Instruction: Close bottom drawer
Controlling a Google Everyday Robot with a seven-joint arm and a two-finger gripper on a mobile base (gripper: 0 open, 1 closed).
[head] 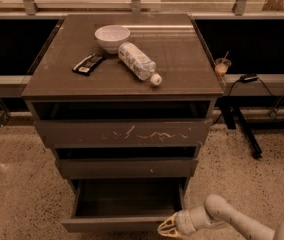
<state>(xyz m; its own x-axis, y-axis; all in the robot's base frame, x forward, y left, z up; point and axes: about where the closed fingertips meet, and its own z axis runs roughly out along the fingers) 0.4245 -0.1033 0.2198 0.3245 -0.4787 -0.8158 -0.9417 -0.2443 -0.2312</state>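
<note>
The bottom drawer (117,224) is the narrowest of three dark grey-brown drawers and stands pulled out, its shallow box open and empty. Its plain front runs along the lower edge of the view. My gripper (168,229) sits at the right end of that front, at the drawer's front right corner, on a pale arm coming in from the lower right. The mid-width drawer (127,167) and the widest drawer with pale scratches (124,133) are above it, both slightly out.
On the cabinet top (182,69) are a white bowl (112,37), a plastic bottle lying on its side (138,62) and a dark wrapper (88,64). A cup (222,65) stands on a ledge to the right, above black table legs (242,129). Speckled floor surrounds the cabinet.
</note>
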